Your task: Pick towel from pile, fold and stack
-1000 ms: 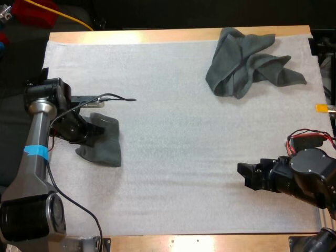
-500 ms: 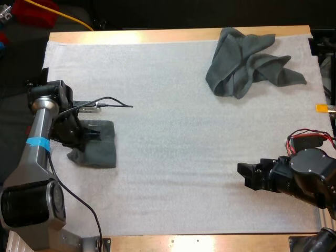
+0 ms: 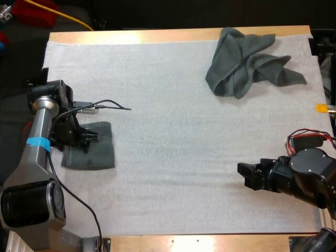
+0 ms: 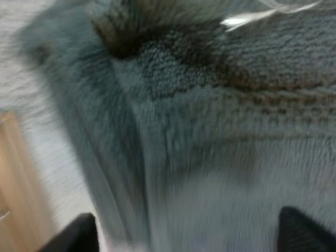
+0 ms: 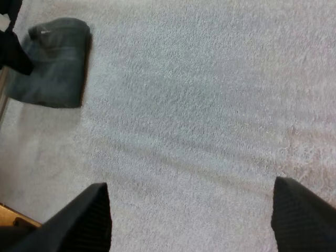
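Table [image 3: 173, 35]: we count one towel done — one left.
Crumpled towel [image 3: 244, 63]: far right corner, not yet folded.
Folded towel [image 3: 97, 155]: flat by the left edge.
Left gripper [image 3: 86, 137]: released, spread over it.
Right gripper [image 3: 245, 176]: released, near the right edge.

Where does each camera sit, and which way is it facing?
High view: behind the arms, looking forward and down over the mat; shows left arm, right arm, left gripper at the folded towel, right gripper over mat.
Left wrist view: on the left arm, close above that towel; open gripper shows.
Right wrist view: on the right arm, facing across mat toward the towel; open gripper shows.
Shared: all three show the folded towel.
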`<action>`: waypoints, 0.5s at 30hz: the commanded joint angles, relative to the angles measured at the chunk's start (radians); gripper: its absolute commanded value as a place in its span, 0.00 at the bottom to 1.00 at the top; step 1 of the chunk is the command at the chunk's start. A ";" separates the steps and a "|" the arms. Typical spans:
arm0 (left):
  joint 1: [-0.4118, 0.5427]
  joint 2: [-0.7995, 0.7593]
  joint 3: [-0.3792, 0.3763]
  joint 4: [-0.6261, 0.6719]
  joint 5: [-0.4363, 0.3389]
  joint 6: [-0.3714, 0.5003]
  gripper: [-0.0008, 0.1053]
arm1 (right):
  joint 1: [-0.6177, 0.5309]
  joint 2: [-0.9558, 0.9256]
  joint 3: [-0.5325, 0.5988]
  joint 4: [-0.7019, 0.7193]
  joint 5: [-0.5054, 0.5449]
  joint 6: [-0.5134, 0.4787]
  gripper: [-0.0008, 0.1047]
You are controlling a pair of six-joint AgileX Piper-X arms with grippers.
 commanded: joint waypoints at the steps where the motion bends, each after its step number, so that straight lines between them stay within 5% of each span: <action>1: 0.000 -0.009 -0.008 0.014 -0.049 -0.020 0.66 | 0.000 -0.002 -0.008 0.001 0.009 -0.002 0.61; 9: -0.013 -0.089 -0.036 0.043 -0.006 -0.041 0.66 | 0.000 -0.002 -0.008 0.001 0.009 -0.002 0.61; 15: -0.023 -0.126 -0.035 0.046 0.173 -0.041 0.66 | 0.000 -0.002 -0.008 0.001 0.009 -0.002 0.61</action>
